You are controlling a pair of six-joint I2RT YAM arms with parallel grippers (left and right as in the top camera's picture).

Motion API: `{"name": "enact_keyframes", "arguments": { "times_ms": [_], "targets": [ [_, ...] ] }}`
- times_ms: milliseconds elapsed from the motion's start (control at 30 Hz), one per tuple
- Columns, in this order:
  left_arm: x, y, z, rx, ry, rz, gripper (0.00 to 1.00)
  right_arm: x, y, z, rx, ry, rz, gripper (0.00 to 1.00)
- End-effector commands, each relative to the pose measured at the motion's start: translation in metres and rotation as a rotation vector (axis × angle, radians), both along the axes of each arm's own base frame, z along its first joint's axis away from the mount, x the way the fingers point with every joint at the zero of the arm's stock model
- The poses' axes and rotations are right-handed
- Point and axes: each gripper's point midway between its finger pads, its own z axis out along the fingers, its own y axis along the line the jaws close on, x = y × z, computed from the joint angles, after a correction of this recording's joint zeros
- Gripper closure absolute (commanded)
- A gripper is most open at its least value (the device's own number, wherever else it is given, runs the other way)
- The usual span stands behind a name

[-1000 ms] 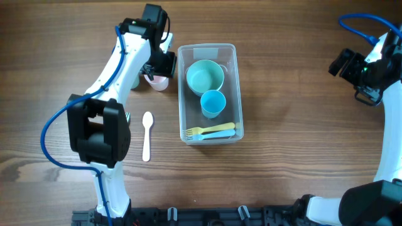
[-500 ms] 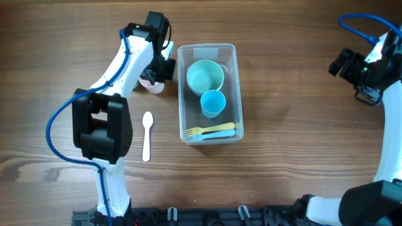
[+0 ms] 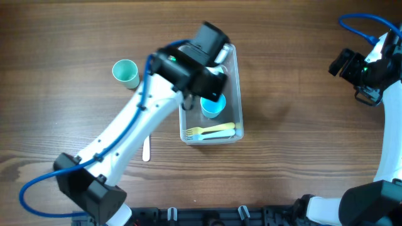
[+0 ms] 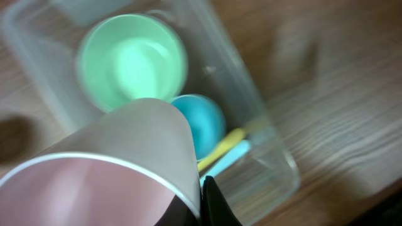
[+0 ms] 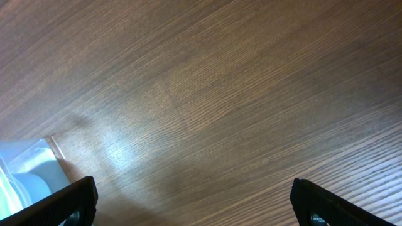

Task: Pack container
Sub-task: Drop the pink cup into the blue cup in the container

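Note:
The clear container [image 3: 238,94] stands mid-table and holds a blue cup [image 3: 212,107] and a yellow fork [image 3: 210,130]. My left gripper [image 3: 210,78] hangs over its far half and hides the bowl there. In the left wrist view that gripper [image 4: 200,210] is shut on the rim of a pink cup [image 4: 107,169], held above the container [image 4: 276,157], with the green bowl [image 4: 132,63] and blue cup [image 4: 202,122] below. My right gripper [image 3: 345,63] is far to the right, and its wrist view shows it [image 5: 201,207] open over bare wood.
A green cup [image 3: 125,72] stands on the table left of the container. A white spoon [image 3: 146,149] lies near the front left, partly under my left arm. A light blue utensil [image 3: 220,134] lies beside the fork.
My left gripper shut on the pink cup left of the container, then swung right with it to above the container. The green cup now shows. The right arm has not moved.

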Motion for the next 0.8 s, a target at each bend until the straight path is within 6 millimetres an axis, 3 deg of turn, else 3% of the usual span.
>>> {"name": "enact_keyframes", "arguments": {
  "times_ms": [0, 133, 267, 367, 433, 500, 533, 567, 667, 767],
  "targets": [
    [-0.008, -0.033, -0.028, 0.026, 0.030, -0.051, 0.96, 0.002, 0.000, -0.005, 0.014, 0.009, -0.013, 0.00],
    [-0.003, -0.035, -0.076, 0.140, 0.089, -0.066, 0.96, 0.002, 0.000, -0.005, 0.014, 0.009, -0.012, 0.00],
    [0.004, -0.030, -0.102, 0.218, 0.100, -0.054, 0.96, 0.002, 0.000, -0.005, 0.014, 0.009, -0.013, 0.00],
    [0.005, -0.028, -0.103, 0.227, 0.100, -0.052, 0.95, 0.002, 0.000, -0.005, 0.014, 0.009, -0.012, 0.00],
    [0.002, -0.026, -0.104, 0.235, 0.110, -0.052, 0.88, 0.002, 0.000, -0.005, 0.014, 0.009, -0.013, 0.00],
    [0.000, -0.024, -0.105, 0.245, 0.122, -0.049, 0.78, 0.002, 0.000, -0.005, 0.014, 0.009, -0.012, 0.00],
    [-0.001, -0.023, -0.105, 0.248, 0.127, -0.046, 0.64, 0.002, 0.000, -0.005, 0.014, 0.009, -0.012, 0.00],
    [-0.001, -0.023, -0.105, 0.244, 0.130, -0.032, 0.57, 0.002, 0.000, -0.005, 0.014, 0.009, -0.012, 0.00],
    [-0.001, -0.023, -0.099, 0.223, 0.128, 0.014, 0.59, 0.002, 0.000, -0.005, 0.014, 0.009, -0.013, 0.00],
    [-0.001, -0.022, -0.079, 0.192, 0.090, 0.022, 0.61, 0.002, 0.000, -0.005, 0.014, 0.009, -0.013, 0.00]
  ]
}}
